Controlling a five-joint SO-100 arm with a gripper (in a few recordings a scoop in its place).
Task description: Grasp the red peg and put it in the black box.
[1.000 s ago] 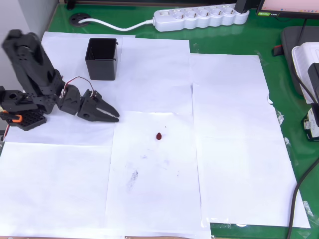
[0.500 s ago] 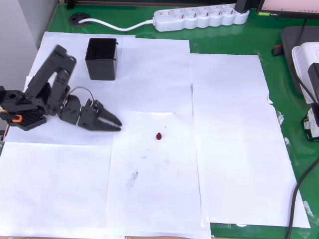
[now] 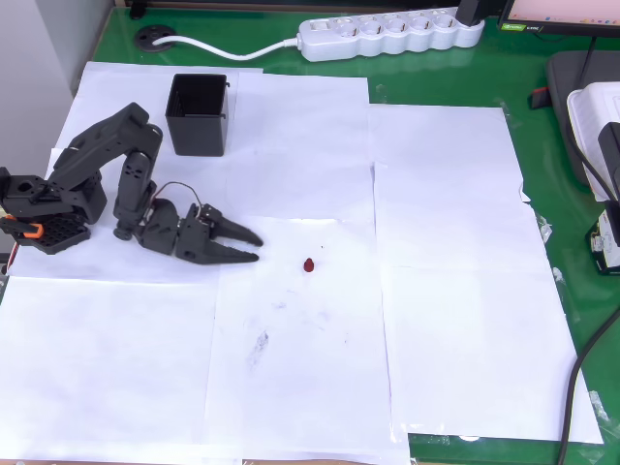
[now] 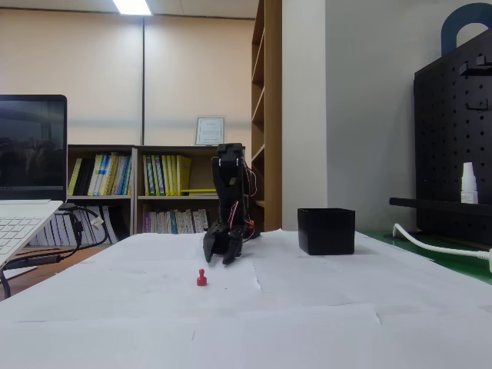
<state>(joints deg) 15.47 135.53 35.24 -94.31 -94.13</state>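
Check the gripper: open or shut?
Open. In the overhead view the gripper has its two fingertips apart, short of the red peg.

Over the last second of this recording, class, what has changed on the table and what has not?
The arm folded down and reached out: the gripper moved rightward in the overhead view, toward the red peg, its jaws now parted, holding nothing. The peg on the paper and the black box stayed put.
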